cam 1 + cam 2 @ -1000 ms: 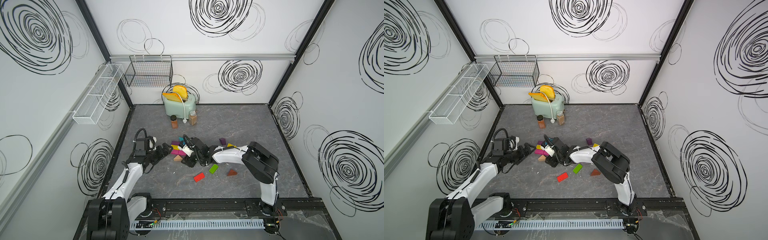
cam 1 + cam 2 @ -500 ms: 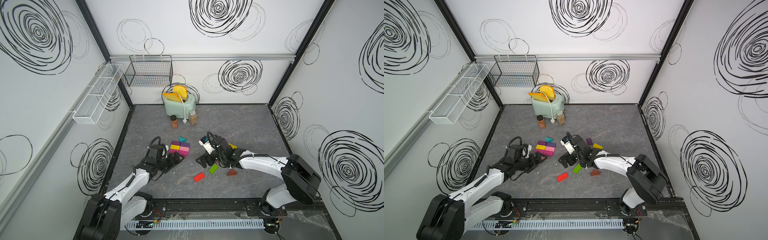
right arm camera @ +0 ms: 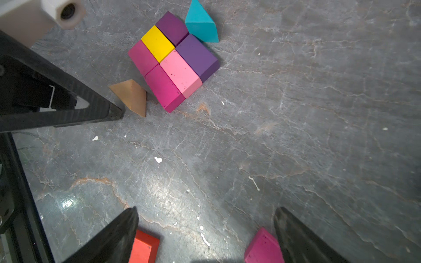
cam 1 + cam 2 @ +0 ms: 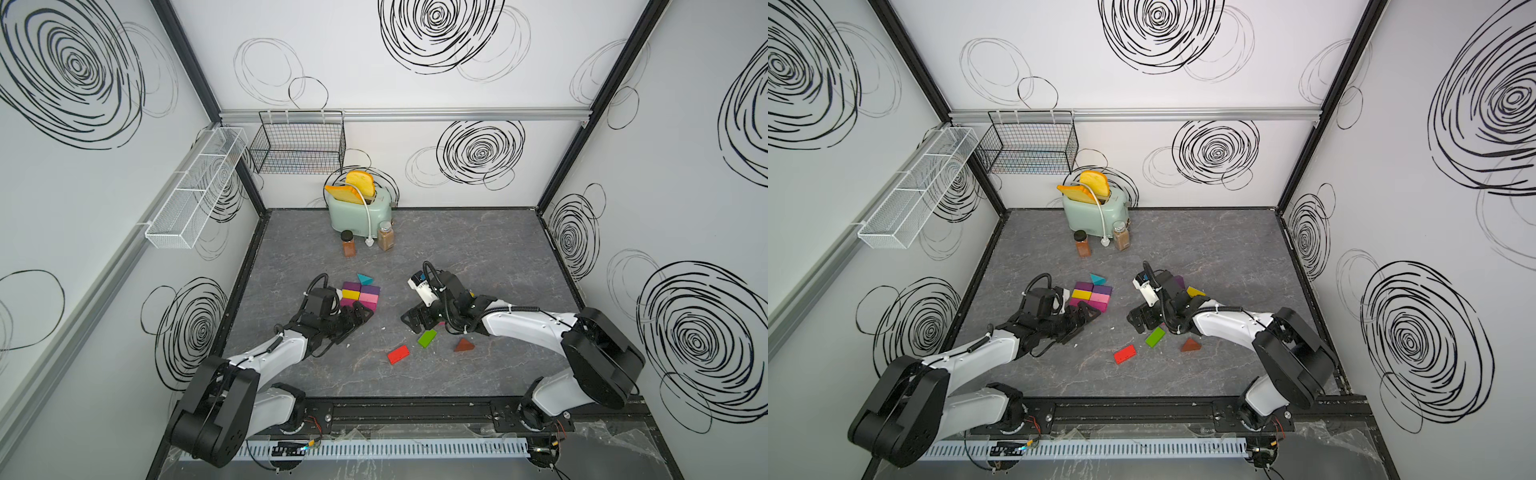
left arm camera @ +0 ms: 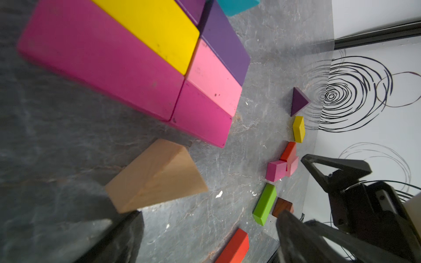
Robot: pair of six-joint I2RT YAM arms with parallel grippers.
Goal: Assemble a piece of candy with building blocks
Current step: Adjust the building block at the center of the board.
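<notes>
left jaws: spread wide, empty. The tan triangle [image 5: 157, 175] sits on the bench [image 4: 478, 249] just ahead of them, close to one jaw.
right jaws: spread wide too, nothing gripped. A red piece [image 3: 143, 248] and a magenta block [image 3: 264, 247] lie by the tips, apparently untouched.

The candy body [image 4: 360, 296] is left of centre, mid-bench: six bricks laid flat and packed two by three. The teal triangle [image 4: 364, 278] sits against its far end, the tan triangle at its near end. Spares to the right: green brick [image 4: 427, 338] and brown triangle [image 4: 464, 345] nearer, purple triangle [image 4: 1178, 281] and yellow brick [image 4: 1194, 291] farther.

Handling, my guess: painted wood, so light, rigid, not fragile, with slick paint. Pinch the triangle across its two flat parallel faces, not the slopes. The body is only loose-laid, so any nudge will likely shift it.

Can't tell whether the tan tip touches the magenta brick [image 3: 164, 87]. In both top views the left arm [image 4: 291, 349] covers the tan triangle and the body's near edge, and the right arm [image 4: 523, 328] hides most of what's under it. The left wrist view crops the body. The right wrist view crops the red piece and the magenta block.
</notes>
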